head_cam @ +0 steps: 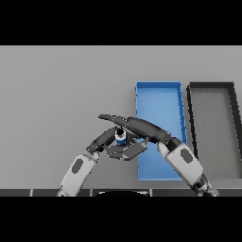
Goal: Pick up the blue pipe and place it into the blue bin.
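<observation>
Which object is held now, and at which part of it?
The short blue pipe is held around its sides by the left hand; the right hand, still open, is reaching around it.

Grey table carries 2 open rectangular bins side by side at the right: blue bin and, just beside it, dark bin.

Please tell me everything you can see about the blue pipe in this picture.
Only a small part of the blue pipe shows: a short blue body with a pale band and a dark, round open end that faces up toward the camera. It sits just left of the blue bin, not inside it. The left robot hand holds it and the right robot hand, still open, reaches around it, hiding the rest.
</observation>
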{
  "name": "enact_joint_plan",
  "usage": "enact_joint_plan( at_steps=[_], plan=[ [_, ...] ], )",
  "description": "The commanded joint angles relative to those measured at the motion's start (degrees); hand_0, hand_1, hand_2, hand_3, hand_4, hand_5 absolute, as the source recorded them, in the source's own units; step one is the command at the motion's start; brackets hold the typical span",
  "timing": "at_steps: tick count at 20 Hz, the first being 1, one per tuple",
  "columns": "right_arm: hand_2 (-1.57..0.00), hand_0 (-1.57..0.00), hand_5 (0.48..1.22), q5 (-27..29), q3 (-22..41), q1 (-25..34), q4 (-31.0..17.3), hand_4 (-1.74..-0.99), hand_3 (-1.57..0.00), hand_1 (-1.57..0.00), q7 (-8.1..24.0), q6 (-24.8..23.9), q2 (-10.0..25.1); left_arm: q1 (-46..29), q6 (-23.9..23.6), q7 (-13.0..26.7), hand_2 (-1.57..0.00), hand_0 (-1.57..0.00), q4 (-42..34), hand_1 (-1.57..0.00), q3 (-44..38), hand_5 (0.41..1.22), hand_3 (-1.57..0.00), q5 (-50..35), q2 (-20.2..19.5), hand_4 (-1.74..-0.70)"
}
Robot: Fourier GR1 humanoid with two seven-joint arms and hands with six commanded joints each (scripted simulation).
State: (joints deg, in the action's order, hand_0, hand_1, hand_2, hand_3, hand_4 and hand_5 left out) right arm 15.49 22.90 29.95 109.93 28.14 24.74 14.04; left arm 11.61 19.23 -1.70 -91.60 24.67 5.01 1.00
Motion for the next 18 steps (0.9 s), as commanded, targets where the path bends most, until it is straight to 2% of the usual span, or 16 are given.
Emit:
enact_joint_plan(
  at_steps=[1, 2, 3, 6, 8, 9, 11, 12, 13, 15, 18],
  plan=[
    [-0.17, -0.07, 0.497, -0.47, 0.74, 0.97, -1.1, -1.204, -0.04, -0.11, 0.73, 0.18, -1.0, 0.75, -0.17, 0.16, -1.57, -1.57, 1.47, -1.57, -0.24, 1.221, -1.57, 0.61, 0.68, -1.47],
    [-0.26, -0.17, 0.487, -0.54, 0.72, 1.1, -1.57, -1.233, -0.13, -0.22, 0.32, 0.81, -0.9, 0.13, 0.49, -0.18, -1.57, -1.57, 1.07, -1.57, -0.55, 1.221, -1.57, 0.45, 0.38, -1.46],
    [-0.38, -0.32, 0.485, -0.78, 0.97, 2.39, -2.36, -1.278, -0.24, -0.36, -0.08, 1.1, -1.56, -0.04, 0.37, -0.03, -1.57, -1.57, 1.15, -1.57, -0.63, 1.221, -1.57, 0.45, 1.09, -1.52],
    [-0.91, -0.88, 0.518, -1.79, 2.04, 2.36, -4.14, -1.467, -0.76, -0.88, -2.64, 1.56, -2.93, -0.69, 0.09, 2.97, -1.57, -1.57, -0.31, -1.57, -0.38, 1.221, -1.57, 1.71, 0.71, -1.62],
    [-1.15, -1.13, 0.596, -0.1, 1.71, 2.88, -4.12, -1.551, -0.95, -1.13, -0.92, 1.03, -3.5, 0.1, 0.57, 1.82, -1.57, -1.57, 0.64, -1.57, -1.26, 1.221, -1.51, 1.2, 0.9, -1.66],
    [-1.23, -1.22, 0.65, 0.2, 2.21, 2.88, -4.2, -1.581, -1.02, -1.22, -1.08, 0.06, -4.56, -0.25, 1.09, 1.32, -1.57, -1.57, 0.35, -1.57, -1.19, 1.221, -1.52, 0.03, 1.8, -1.68],
    [-1.35, -1.34, 0.856, 1.77, 2.26, 1.58, -4.16, -1.628, -1.19, -1.34, -2.54, 0.24, -3.96, -1.2, 1.86, 0.52, -1.57, -1.57, 0.77, -1.57, -1.25, 1.221, -1.5, -0.7, 2.73, -1.7],
    [-1.4, -1.39, 0.929, 1.52, 2.31, 1.44, -4.17, -1.648, -1.25, -1.39, -3.61, 0.36, -3.44, -1.08, 2.05, 1.07, -1.57, -1.57, 0.8, -1.57, -1.33, 1.221, -1.49, -0.58, 2.98, -1.71],
    [-1.43, -1.43, 0.987, 0.91, 2.84, 1.86, -4.14, -1.665, -1.3, -1.43, -3.37, -0.31, -3.61, -1.0, 2.72, 0.55, -1.57, -1.57, 0.85, -1.57, -1.92, 1.221, -1.46, -1.07, 2.76, -1.71],
    [-1.48, -1.48, 1.071, 0.08, 4.03, 1.34, -2.96, -1.692, -1.4, -1.48, -4.8, -0.98, -2.99, -1.22, 3.35, 0.36, -1.57, -1.57, 0.27, -1.57, -2.03, 1.221, -1.44, -0.54, 2.97, -1.72],
    [-1.53, -1.52, 1.144, -0.26, 4.88, 1.14, -3.53, -1.716, -1.48, -1.52, -6.66, -2.17, -3.34, -0.85, 3.66, 0.61, -1.57, -1.57, 0.15, -1.57, -2.44, 1.221, -1.43, 0.79, 3.38, -1.73]
  ],
)
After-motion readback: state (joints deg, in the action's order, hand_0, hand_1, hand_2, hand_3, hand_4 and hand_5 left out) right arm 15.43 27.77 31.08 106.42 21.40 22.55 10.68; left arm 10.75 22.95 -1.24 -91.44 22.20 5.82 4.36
